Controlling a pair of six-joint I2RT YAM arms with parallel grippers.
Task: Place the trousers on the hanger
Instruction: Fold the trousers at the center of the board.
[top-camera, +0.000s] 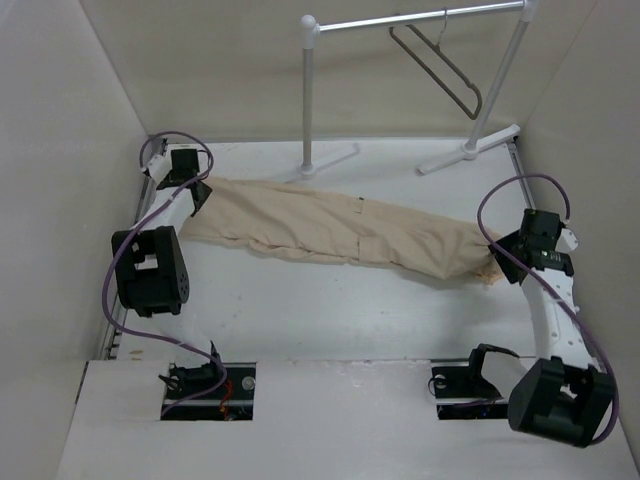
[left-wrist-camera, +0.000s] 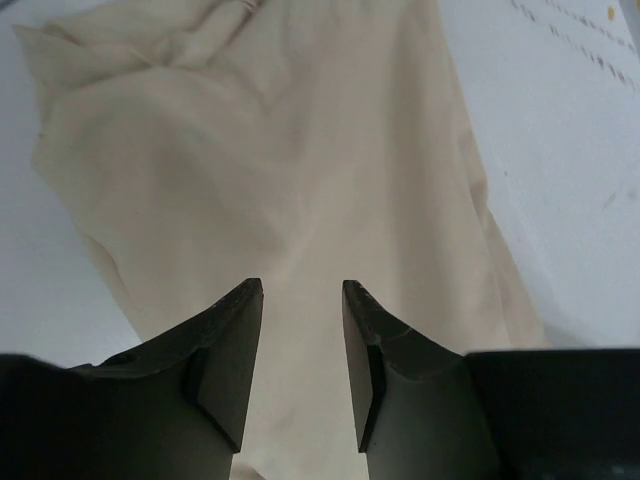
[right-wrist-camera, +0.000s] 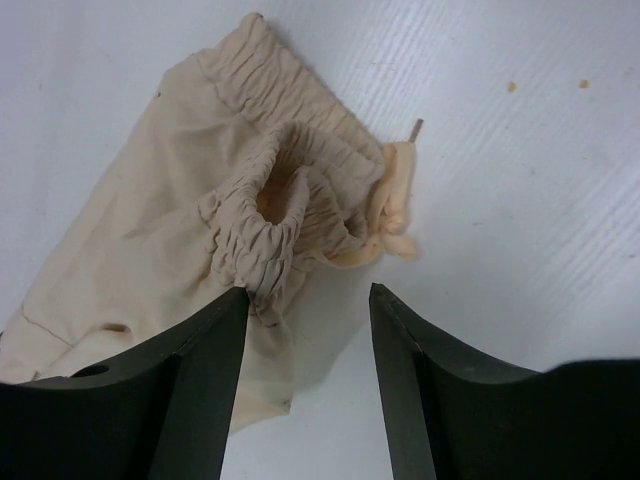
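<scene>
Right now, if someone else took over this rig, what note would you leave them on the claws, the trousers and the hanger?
Left claw: open, over the end of the trousers away from the waist, gripping nothing.
Right claw: open at the elastic waistband; one finger is right at the cloth but not pinching it.
Trousers: lying on the table, stretched from one claw to the other.
Hanger: hangs bare on the white rail at the far side.
Done: trousers spread out.
Left: grasp them, lift them and drape them over the hanger's bar.
</scene>
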